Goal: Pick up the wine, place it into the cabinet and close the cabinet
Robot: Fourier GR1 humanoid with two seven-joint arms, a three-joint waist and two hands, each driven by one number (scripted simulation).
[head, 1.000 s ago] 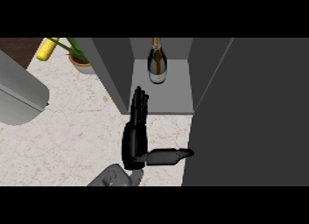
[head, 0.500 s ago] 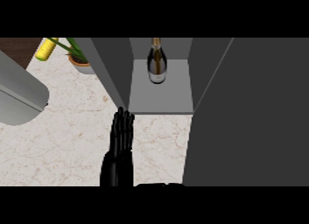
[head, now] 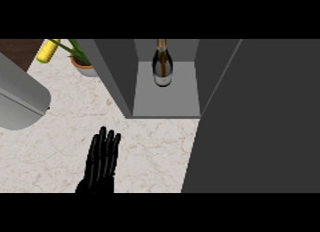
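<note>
Standing upright inside the open cabinet [head: 163,102], the wine bottle [head: 162,68] sits on the grey shelf floor toward the back, label facing the viewer, gold-coloured neck pointing up the frame. Cabinet door [head: 263,118] swung open, a broad dark grey panel filling the right side of the view.

One black hand [head: 100,165] shows at the lower edge, left of centre, over the marble counter [head: 48,149]. Fingers straight and held side by side, pointing up the frame toward the cabinet; nothing held. It is well apart from the bottle and short of the cabinet's front edge. Which arm it belongs to cannot be told from this view; no second hand visible.

Upper left: a potted plant [head: 82,63] in a terracotta pot, with a yellow object [head: 47,50] just beside it. A large grey rounded body [head: 12,97] lies across the left edge.
</note>
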